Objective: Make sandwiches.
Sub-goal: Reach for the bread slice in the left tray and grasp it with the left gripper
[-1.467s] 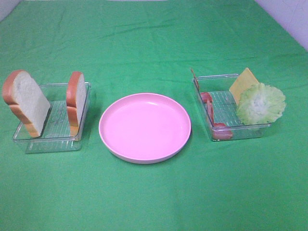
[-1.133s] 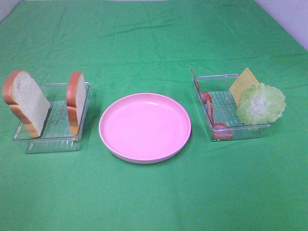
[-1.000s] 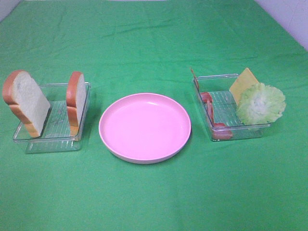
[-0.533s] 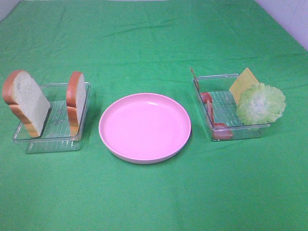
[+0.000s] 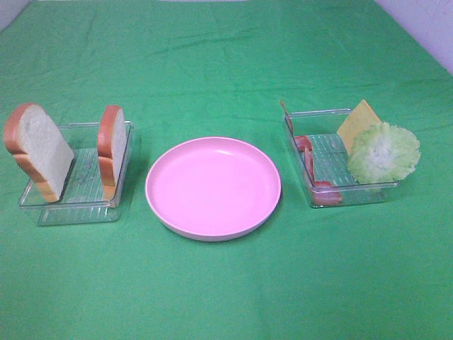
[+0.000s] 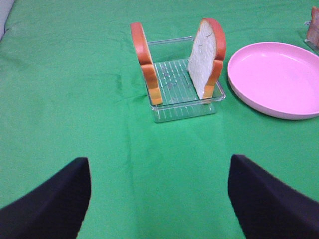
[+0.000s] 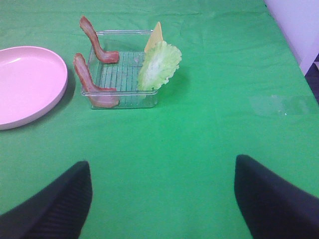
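Both claws, left [image 6: 159, 163] and right [image 7: 162, 164], hang spread and empty over the green worktop [image 5: 226, 297]. Beyond, the pink plate [image 5: 212, 188] sits bare. Bread slices [image 5: 112, 149] stand in one tray [image 5: 71, 209]; bacon [image 5: 306, 152], lettuce [image 5: 383, 152] and cheese [image 5: 357, 120] in the other [image 5: 354, 198] — sandwich assembly apparently not begun.

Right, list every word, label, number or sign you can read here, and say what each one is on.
None can be read.
Dark marks on the floor of the bread tray: too small and blurred to read, perhaps not lettering at all.
Pink plate, food tray and green cloth: no print visible.
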